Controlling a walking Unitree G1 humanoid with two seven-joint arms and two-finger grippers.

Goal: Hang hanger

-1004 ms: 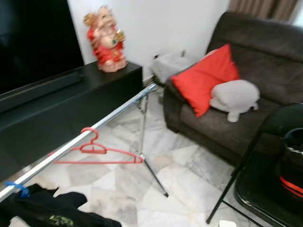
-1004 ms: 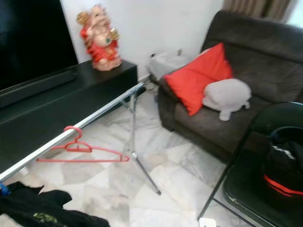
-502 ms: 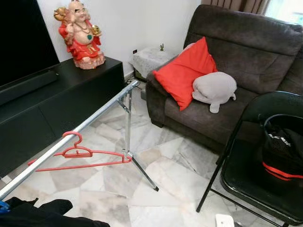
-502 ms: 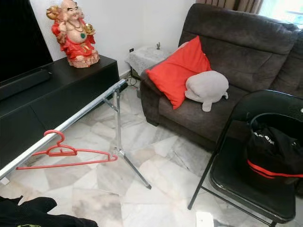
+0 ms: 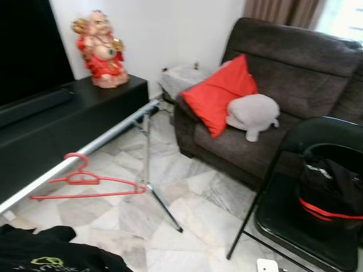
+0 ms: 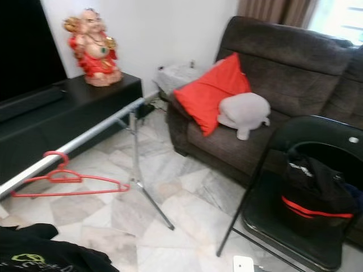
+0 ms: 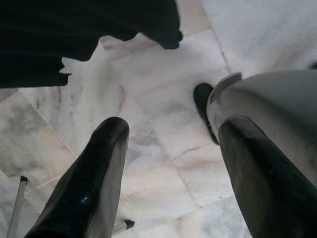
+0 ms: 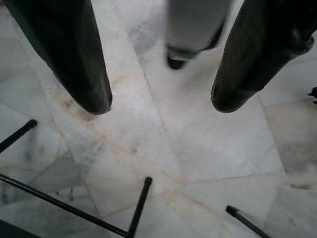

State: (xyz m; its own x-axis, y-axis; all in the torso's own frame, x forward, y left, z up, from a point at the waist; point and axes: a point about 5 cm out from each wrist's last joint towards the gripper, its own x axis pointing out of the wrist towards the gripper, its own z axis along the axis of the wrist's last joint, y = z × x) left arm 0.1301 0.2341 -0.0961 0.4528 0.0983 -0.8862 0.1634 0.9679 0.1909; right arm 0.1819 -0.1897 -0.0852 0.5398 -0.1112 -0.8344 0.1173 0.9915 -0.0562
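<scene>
View has swung since a moment ago; hanger (image 5: 85, 180) hangs on rail (image 5: 108, 139) as before, task apparently done. Left gripper (image 7: 168, 173) and right gripper (image 8: 158, 74) hang spread, empty.

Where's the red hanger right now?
The red hanger hangs by its hook on the silver rail, low on the robot's left in the eye views, beside the rack's upright leg, in front of the black TV cabinet.

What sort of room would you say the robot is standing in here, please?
Most likely a home living room: a dark sofa with a red cushion, a low black TV cabinet bearing a figurine, and a metal clothes rail holding a red hanger over marble floor.
</scene>
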